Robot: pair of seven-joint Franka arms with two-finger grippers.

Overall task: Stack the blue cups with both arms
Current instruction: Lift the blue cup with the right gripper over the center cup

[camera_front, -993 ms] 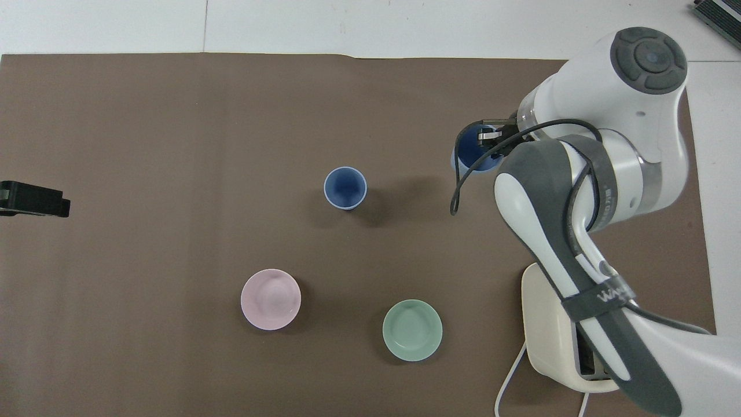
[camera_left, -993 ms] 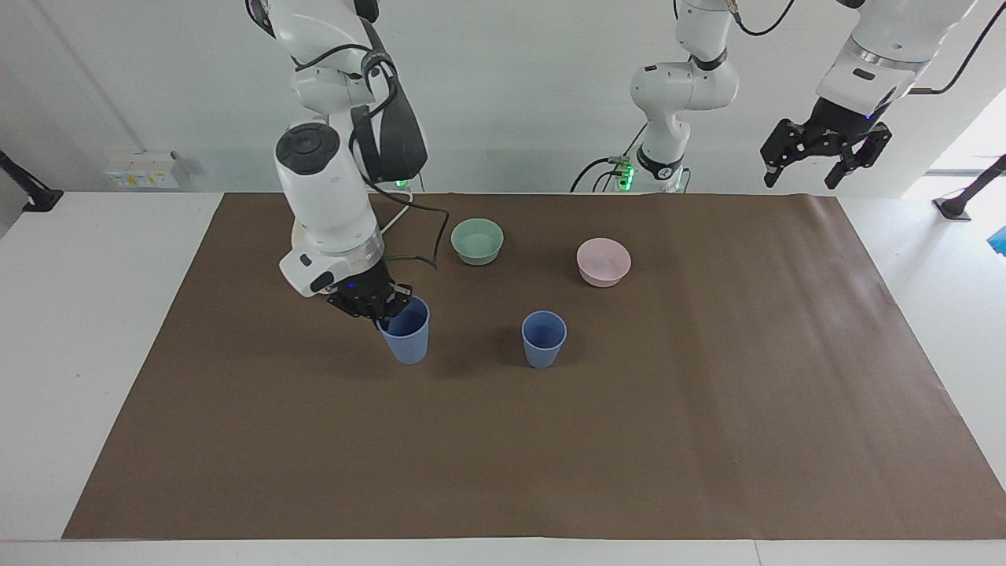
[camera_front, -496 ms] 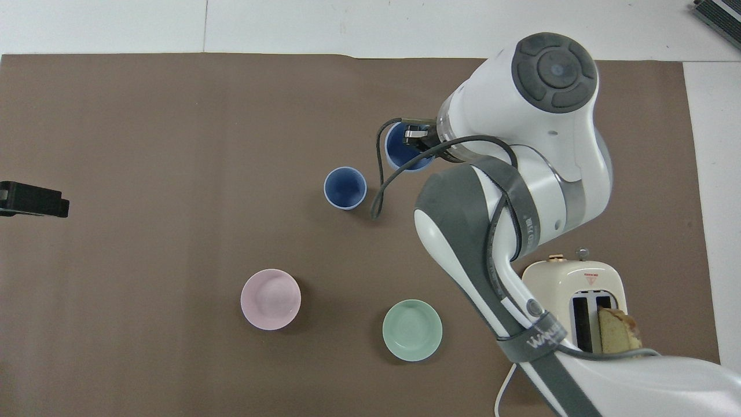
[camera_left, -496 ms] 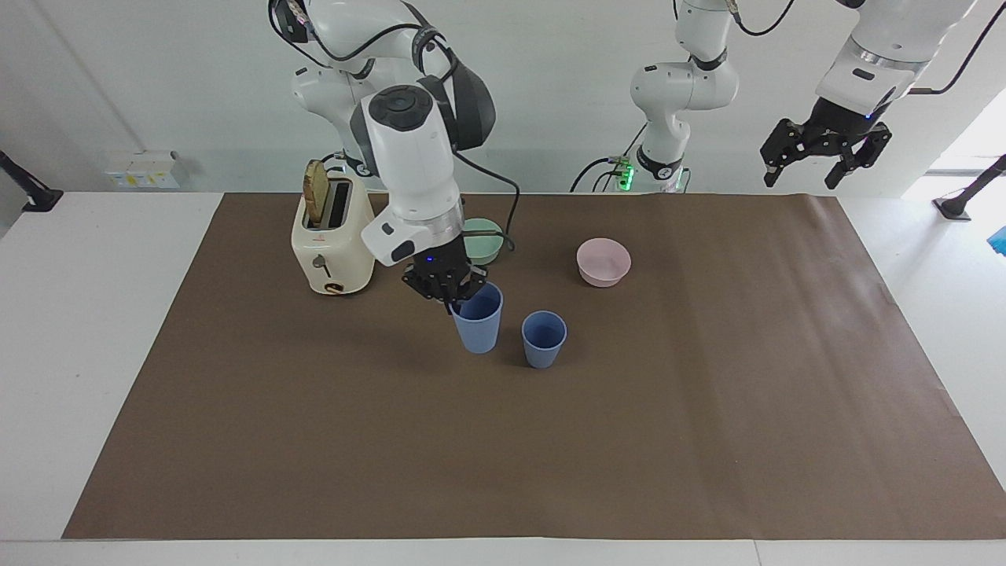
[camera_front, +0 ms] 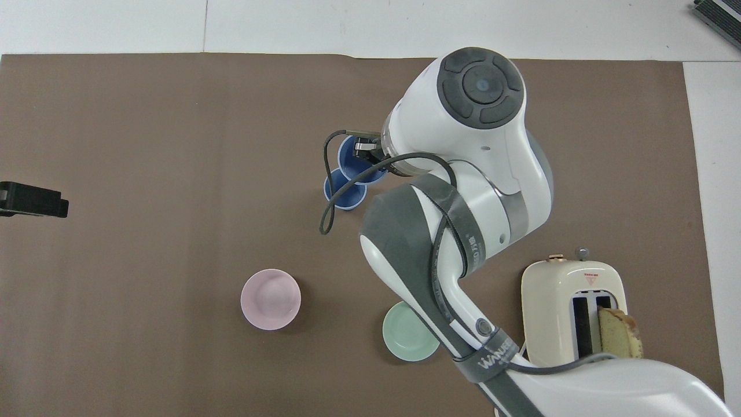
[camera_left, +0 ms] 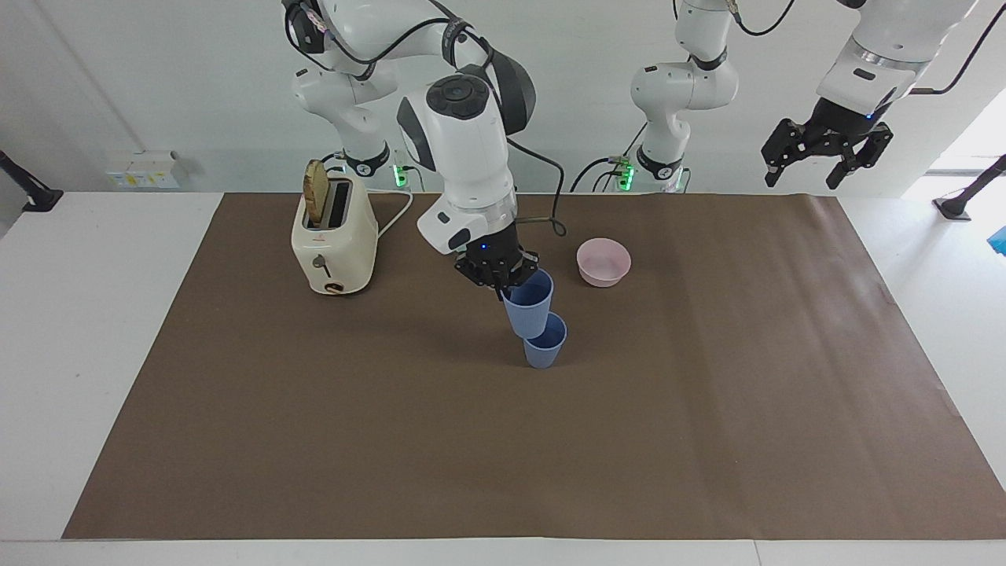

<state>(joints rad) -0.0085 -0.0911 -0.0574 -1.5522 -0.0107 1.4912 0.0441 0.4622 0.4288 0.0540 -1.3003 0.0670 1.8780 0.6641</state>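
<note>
**Held cup near the standing cup**

The right gripper (camera_left: 501, 277) grips the rim of one blue cup (camera_left: 528, 305), one finger inside it, and holds it tilted in the air near the other cup (camera_left: 545, 343). Whether the held cup's base touches the standing cup cannot be told. Both cups look empty. The standing cup is upright on the brown mat (camera_left: 707, 377), mid-table.

The pink bowl (camera_left: 603, 262) and green bowl (camera_front: 406, 337), both empty, lie nearer the robots. A cream toaster (camera_left: 333, 236) with a slice of bread (camera_front: 619, 330) in one slot stands toward the right arm's end.

The left gripper (camera_left: 824, 152) waits up high, fingers spread, over the mat's edge at the left arm's end. The mat covers a white table (camera_left: 94, 330) before a white wall.
</note>
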